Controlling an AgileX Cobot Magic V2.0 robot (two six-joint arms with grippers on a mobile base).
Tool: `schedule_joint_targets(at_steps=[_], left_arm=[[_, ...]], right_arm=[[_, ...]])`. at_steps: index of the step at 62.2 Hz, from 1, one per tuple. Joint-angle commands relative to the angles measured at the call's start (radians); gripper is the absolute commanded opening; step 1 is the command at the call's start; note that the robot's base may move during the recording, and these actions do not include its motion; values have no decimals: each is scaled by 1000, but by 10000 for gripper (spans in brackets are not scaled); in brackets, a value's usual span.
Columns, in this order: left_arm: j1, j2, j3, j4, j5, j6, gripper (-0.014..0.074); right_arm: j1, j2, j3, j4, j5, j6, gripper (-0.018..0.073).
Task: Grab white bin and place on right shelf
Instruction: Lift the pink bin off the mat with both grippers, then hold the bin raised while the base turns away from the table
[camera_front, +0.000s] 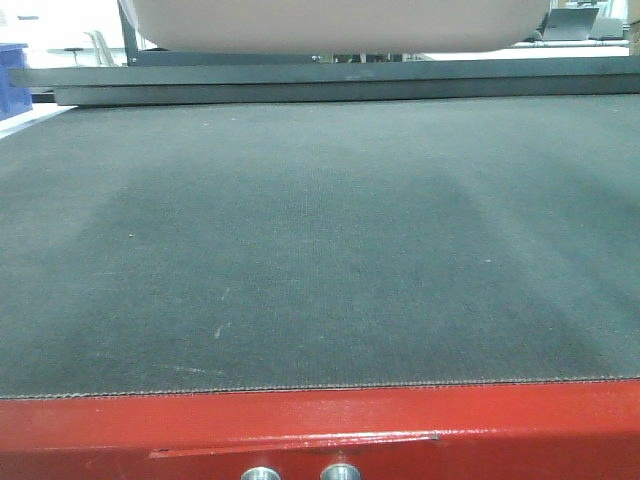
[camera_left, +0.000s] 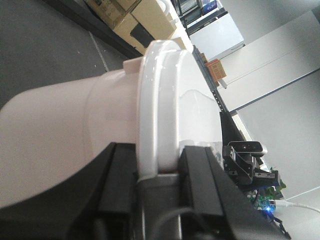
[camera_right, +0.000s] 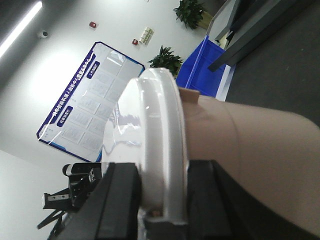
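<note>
The bin (camera_front: 340, 25) is held above the mat (camera_front: 320, 250), a crate (camera_front: 12, 75) at far left.

white bin (camera_left: 60, 140) pale pink, wht lid | mat (camera_front: 320, 250) dk grey | table (camera_front: 320, 430) red

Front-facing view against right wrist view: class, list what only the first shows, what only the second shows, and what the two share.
Only the front-facing view shows the red table edge and the lower body of the white bin at the top of the picture. Only the right wrist view shows the right gripper closed on the bin's white lid rim, a blue-framed wall board and potted plants. Both show the dark mat, the white bin and a blue bin.
</note>
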Motion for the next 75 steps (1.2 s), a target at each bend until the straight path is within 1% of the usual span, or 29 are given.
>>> schedule_joint_targets(at_steps=[1,10,21,44,65,75], left_arm=[[-28,-76,-37,-86,177,-15,-126],[-28,-100,-37,-88,177,-42,-126],[-28,-128,-37,-90,177,-51,-126],[-28,-139,-37,-87,177,-50,-126],[-28,-139,-37,-87,174,-50,-126],[-28,-139,-37,-87,174,-50,-126]], right_arm=[[22,-77,-46,176,279,18,57],[22,-124,-46,176,279,18,57],[22,-160,-46,176,272,18,57],[22,-163,-46,176,268,18,57],[22,-163,-46,176,178,18,57],[22,-163,-46,176,157,18,57]])
